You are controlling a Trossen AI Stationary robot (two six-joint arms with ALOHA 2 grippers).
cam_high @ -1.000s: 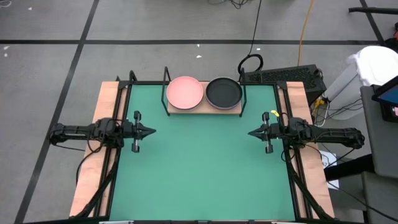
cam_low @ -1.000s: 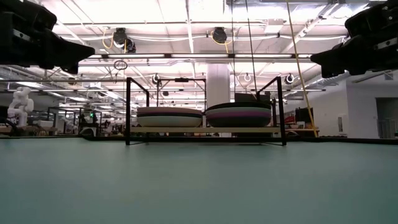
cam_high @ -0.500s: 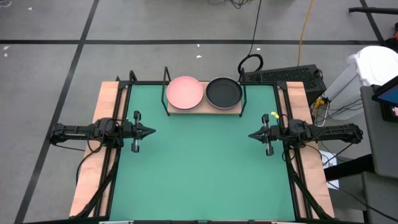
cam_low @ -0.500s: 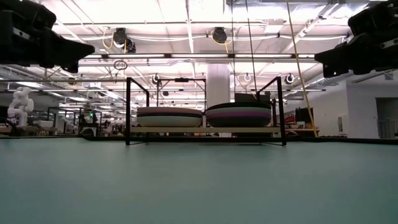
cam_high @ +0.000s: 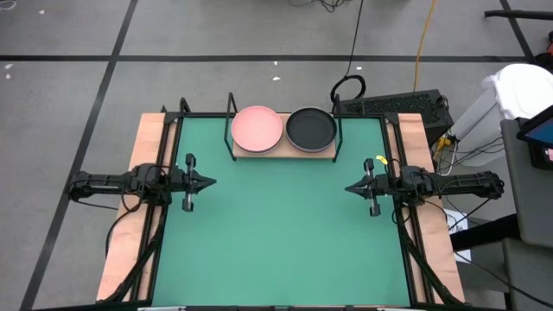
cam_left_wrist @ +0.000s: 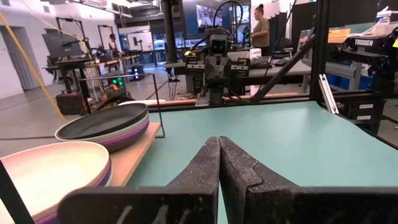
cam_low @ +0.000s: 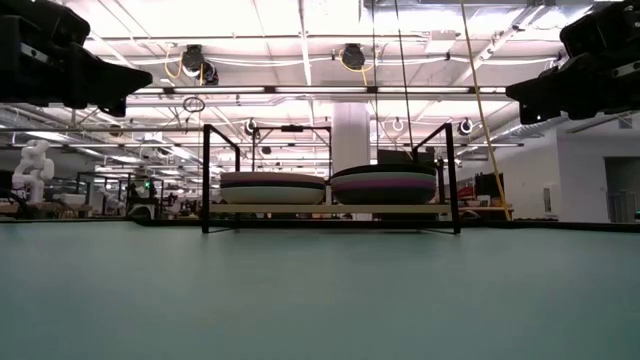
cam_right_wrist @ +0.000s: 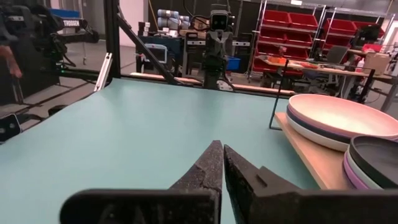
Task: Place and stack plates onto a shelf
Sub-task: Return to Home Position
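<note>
The shelf [cam_high: 283, 149], a light-wood board in a black wire frame, stands at the table's far edge. Two stacks of plates rest on it: one topped by a salmon pink plate [cam_high: 257, 127] on the left, one topped by a dark plate [cam_high: 311, 128] on the right. In the low view, both stacks [cam_low: 272, 187] [cam_low: 383, 184] sit on the board. My left gripper [cam_high: 212, 182] hovers shut at the table's left side, my right gripper [cam_high: 348, 187] shut at the right side. Both touch nothing; their tips show in the wrist views [cam_left_wrist: 219, 142] [cam_right_wrist: 222, 147].
The green table surface [cam_high: 281, 233] lies between the two arms and in front of the shelf. Wooden side strips [cam_high: 147, 138] run along both table edges. A person stands in the room beyond the table in the left wrist view [cam_left_wrist: 260, 28].
My right gripper has drawn back a little toward the table's right edge. Nothing else has moved.
</note>
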